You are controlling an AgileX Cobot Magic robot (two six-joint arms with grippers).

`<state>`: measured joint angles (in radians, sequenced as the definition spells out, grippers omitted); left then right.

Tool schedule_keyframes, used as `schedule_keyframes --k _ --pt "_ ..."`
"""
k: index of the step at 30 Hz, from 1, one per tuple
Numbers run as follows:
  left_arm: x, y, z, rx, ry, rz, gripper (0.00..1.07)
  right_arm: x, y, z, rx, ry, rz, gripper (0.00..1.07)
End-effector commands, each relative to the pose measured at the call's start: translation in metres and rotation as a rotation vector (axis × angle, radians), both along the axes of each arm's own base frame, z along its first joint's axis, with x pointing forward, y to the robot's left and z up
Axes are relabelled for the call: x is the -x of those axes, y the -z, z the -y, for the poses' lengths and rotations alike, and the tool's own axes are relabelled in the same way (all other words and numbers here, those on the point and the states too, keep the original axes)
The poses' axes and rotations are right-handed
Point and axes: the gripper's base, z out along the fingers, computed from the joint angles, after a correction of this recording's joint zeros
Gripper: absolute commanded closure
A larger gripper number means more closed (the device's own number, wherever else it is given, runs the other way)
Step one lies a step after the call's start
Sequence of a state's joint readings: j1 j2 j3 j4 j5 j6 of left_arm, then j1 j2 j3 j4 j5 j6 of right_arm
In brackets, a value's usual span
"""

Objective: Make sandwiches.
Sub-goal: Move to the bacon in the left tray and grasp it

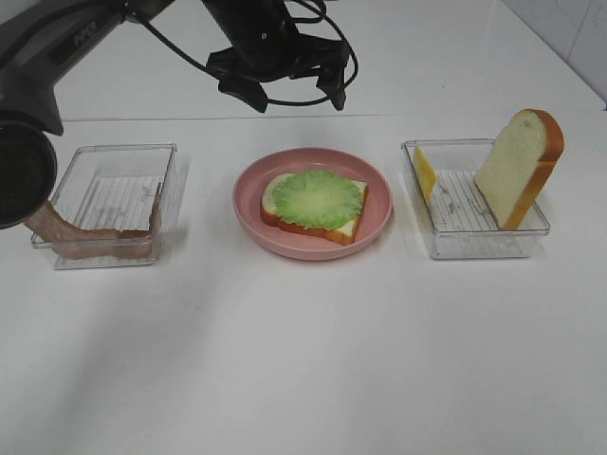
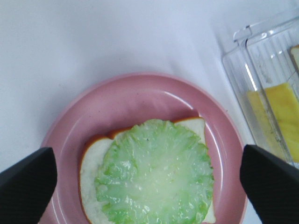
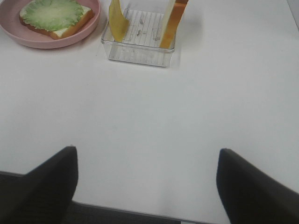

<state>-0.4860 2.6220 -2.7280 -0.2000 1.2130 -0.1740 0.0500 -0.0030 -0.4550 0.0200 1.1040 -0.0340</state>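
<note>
A white bread slice (image 1: 351,226) with an orange-brown crust lies on the round pink plate (image 1: 248,213), and a green lettuce leaf (image 1: 318,196) lies flat on top of it. My left gripper (image 1: 294,95) hangs open above the plate's far side with nothing between its fingers. In the left wrist view the lettuce (image 2: 154,172) sits directly below the open left gripper (image 2: 149,184). A second bread slice (image 1: 520,166) stands on edge in the right tray (image 1: 465,237), beside a yellow cheese square (image 1: 424,172). Brown bacon strips (image 1: 95,237) lie in the left tray (image 1: 114,180). My right gripper (image 3: 147,186) is open over bare table.
The white table (image 1: 303,360) spreads in front of the plate and trays. In the right wrist view the right tray (image 3: 140,53) with cheese (image 3: 117,21) and bread (image 3: 173,18) stands far ahead of the fingers, next to the plate (image 3: 51,43). A dark arm base (image 1: 24,171) fills the left edge.
</note>
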Motion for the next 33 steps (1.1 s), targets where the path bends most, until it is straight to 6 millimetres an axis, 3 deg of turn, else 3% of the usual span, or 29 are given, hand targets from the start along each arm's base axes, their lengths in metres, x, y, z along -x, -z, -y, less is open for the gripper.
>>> schedule_keyframes --k 1,5,9,14,24,33 --pt "0.013 -0.03 -0.009 -0.063 -0.016 -0.009 0.05 0.004 0.001 0.0 0.0 -0.005 0.035 0.27" --pt "0.014 -0.045 -0.014 -0.085 -0.03 0.035 0.05 0.004 0.001 0.0 0.0 -0.005 0.035 0.27" --pt "0.022 -0.073 -0.018 -0.067 -0.033 0.085 0.05 0.004 0.001 0.0 0.0 -0.005 0.035 0.27" --pt "0.029 -0.09 -0.022 -0.073 -0.038 0.104 0.06 0.004 0.001 0.0 0.0 -0.005 0.035 0.27" --pt "0.05 -0.072 -0.042 -0.208 -0.043 -0.046 0.06 0.004 0.001 0.0 0.0 -0.005 0.035 0.27" --pt "0.07 -0.082 -0.088 -0.264 -0.107 -0.114 0.07 0.004 0.001 0.0 0.0 -0.005 0.035 0.27"
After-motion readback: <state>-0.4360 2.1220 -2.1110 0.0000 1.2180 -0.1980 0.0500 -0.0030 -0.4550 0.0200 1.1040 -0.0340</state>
